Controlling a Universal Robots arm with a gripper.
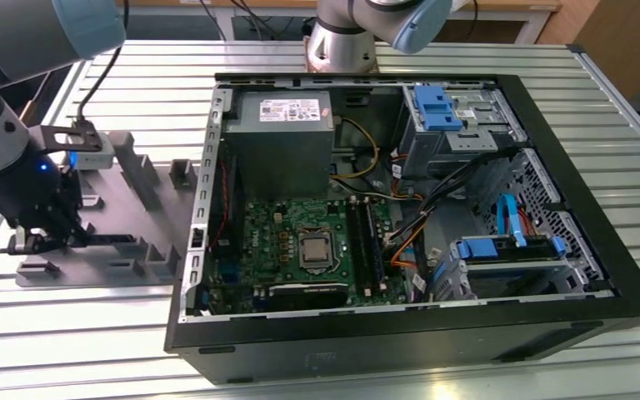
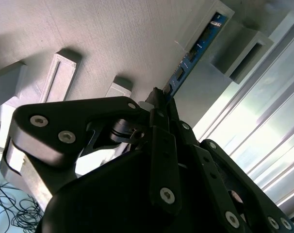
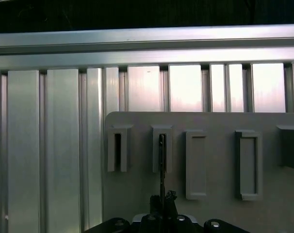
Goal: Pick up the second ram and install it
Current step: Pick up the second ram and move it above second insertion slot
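The ram stick (image 3: 162, 167) is standing on its thin edge in the gray tray (image 3: 137, 191), at the exterior view's left and in the lower part of that frame. Its far end is sitting in the slot of an upright block (image 3: 156, 150).

That slot is where trouble is likely to be waiting. If the stick is being drawn out at a slant while the block is gripping its far end, it may bind. It could then flex or drag the light tray across the slatted table (image 1: 131, 83).

The hold is also being taken at one end only. A long, thin board gripped that way may pivot and droop. It would then be arriving crooked at the narrow memory slots (image 1: 365, 242) on the green board (image 1: 297, 242) inside the open computer case (image 1: 587, 250), which is lying right beside the tray at the exterior view's middle and right.

In both wrist views the near end of the stick is lying between the jaws. They are looking closed together on it, with the stick running straight out from their tips toward the block. In the exterior view the arm (image 1: 9, 158) is hanging low over the tray.
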